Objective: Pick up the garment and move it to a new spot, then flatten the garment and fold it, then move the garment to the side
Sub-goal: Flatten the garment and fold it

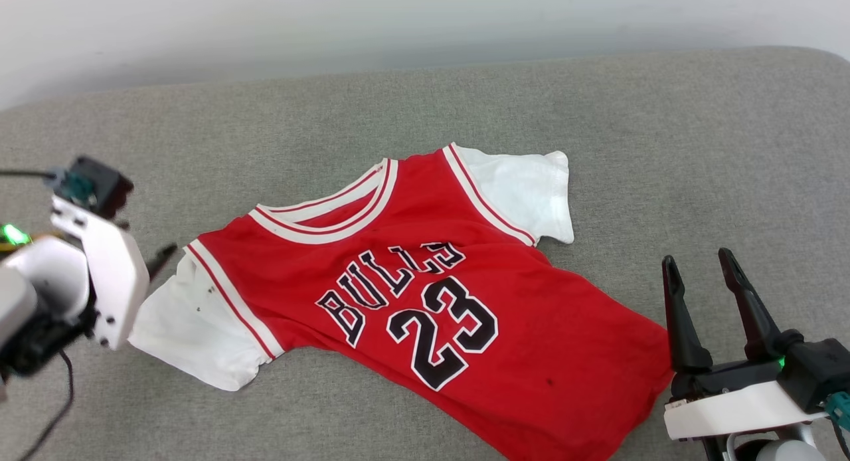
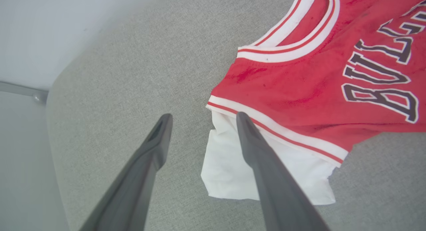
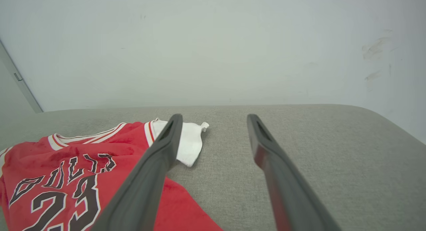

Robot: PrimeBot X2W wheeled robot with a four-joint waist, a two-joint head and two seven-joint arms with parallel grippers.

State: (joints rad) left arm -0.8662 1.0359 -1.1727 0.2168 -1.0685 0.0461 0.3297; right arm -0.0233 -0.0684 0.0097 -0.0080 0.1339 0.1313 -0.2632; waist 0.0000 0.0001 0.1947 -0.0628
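Note:
The garment (image 1: 425, 301) lies face up and spread out on the grey cushioned surface (image 1: 664, 149), a red jersey with white sleeves, its collar toward the far left and its hem toward me at the right. My left gripper (image 2: 203, 117) is open just above the near white sleeve (image 2: 229, 171), with one finger over the sleeve and the other over bare fabric; nothing is held. In the head view the left gripper (image 1: 159, 256) sits at the sleeve's left edge. My right gripper (image 1: 698, 265) stands open just right of the hem, and the right wrist view shows the right gripper (image 3: 214, 117) with nothing in it.
A white wall (image 1: 425, 22) runs behind the surface. The surface's rounded left edge (image 2: 50, 101) drops off near my left gripper, with pale floor beyond. Bare grey fabric extends to the right and behind the garment. A dark cable (image 1: 50, 421) hangs by my left arm.

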